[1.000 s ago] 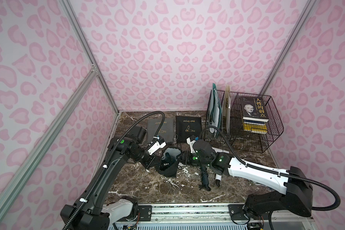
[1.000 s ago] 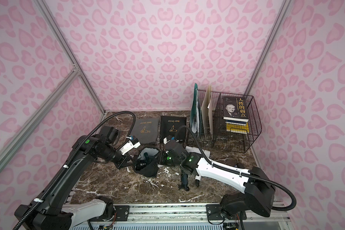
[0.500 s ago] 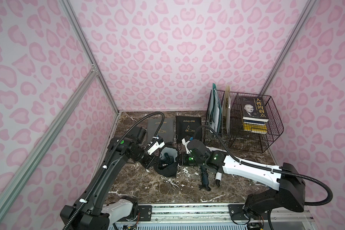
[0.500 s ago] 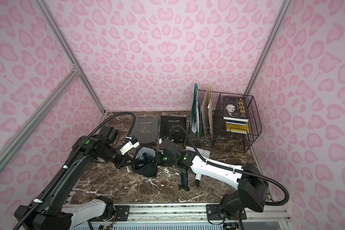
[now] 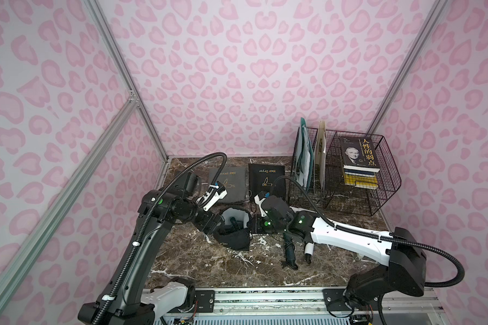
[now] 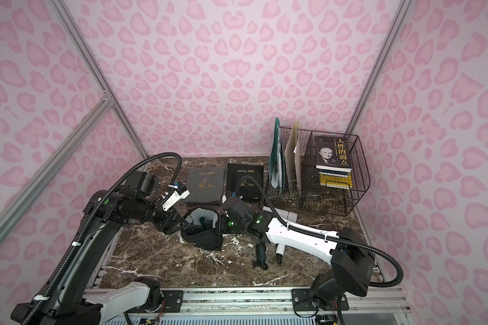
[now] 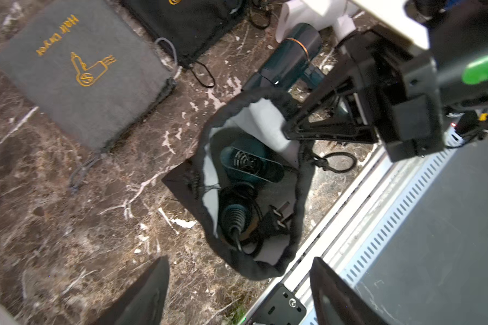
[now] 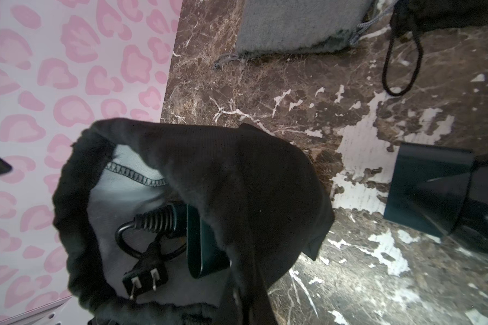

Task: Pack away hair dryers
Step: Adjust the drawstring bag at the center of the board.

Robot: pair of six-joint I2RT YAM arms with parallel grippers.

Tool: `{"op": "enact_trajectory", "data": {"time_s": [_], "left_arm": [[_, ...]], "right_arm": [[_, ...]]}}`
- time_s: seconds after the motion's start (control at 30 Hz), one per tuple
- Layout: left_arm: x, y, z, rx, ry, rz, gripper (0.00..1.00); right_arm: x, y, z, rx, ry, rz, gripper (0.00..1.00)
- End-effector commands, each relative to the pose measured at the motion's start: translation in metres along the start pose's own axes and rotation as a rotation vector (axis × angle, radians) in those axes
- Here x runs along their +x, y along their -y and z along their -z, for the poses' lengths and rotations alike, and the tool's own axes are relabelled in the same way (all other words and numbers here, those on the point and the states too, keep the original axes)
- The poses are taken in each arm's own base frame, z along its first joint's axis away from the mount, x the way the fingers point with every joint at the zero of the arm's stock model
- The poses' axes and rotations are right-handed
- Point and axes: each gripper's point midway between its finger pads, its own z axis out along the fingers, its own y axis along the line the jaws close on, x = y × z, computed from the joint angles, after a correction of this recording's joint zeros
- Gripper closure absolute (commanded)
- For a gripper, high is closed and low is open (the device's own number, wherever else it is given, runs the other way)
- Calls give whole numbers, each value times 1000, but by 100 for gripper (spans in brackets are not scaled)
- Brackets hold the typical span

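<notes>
Teal dryer (image 7: 244, 163) inside black pouch (image 7: 265, 270), grille and cord end facing mouth

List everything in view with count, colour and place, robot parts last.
Table: 1, brown marble.
Open pouch: 1, black, table centre.
Bagged hair dryer: 1, dark teal, inside the open pouch.
Loose hair dryer: 1, teal, on the table beside the open pouch.
White hair dryer: 1, white, partly under the right arm.
Grey pouch: 1, grey, flat at the back.
Flat black pouch: 1, black, beside the grey pouch.
Wire rack: 1, black, back right.
Folders: 2, teal and cream, upright in the rack.
Books: stack, black cover on top, in the rack.
Left end effector: 1, black, open, beside the open pouch.
Right end effector: 1, black, shut on the open pouch's rim.
</notes>
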Motion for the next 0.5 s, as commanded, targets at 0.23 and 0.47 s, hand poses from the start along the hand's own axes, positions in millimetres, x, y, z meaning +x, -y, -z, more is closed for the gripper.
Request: {"op": "enact_trajectory", "data": {"time_s": [0.23, 0.47], "left_arm": [[-24, -28, -40, 75, -3, 299, 27], [-29, -31, -49, 155, -6, 409, 19]], "right_arm": [[-1, 5, -3, 28, 4, 20, 100], [0, 4, -2, 34, 6, 31, 100]]}}
